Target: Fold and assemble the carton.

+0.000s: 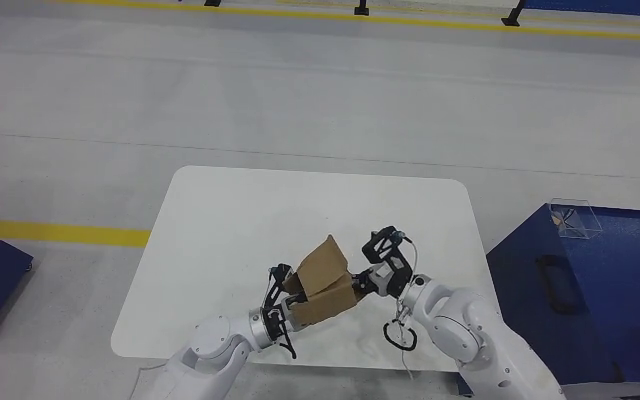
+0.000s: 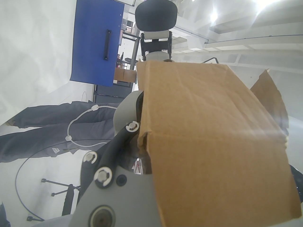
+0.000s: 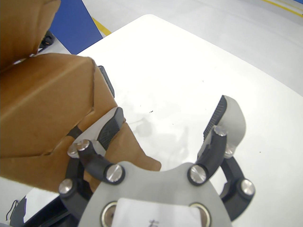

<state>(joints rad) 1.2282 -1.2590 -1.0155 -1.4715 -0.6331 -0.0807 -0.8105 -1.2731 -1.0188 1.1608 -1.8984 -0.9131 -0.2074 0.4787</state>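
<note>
Near the front edge of the table (image 1: 230, 210), the right gripper (image 3: 169, 112) stands spread wide. One pad (image 3: 110, 126) lies against a lower flap (image 3: 132, 150) of the carton (image 3: 47, 100), while the other hangs free over bare tabletop. The left gripper (image 1: 282, 300) sits at the carton's opposite end; it clamps the board. To fold well, I judge the pad should push close along the crease rather than at the flap's tip, with the far end braced. The top view gives the carton's whole outline, a raised flap (image 1: 322, 260) standing between both arms; the right wrist view gives the pad's contact close up.
</note>
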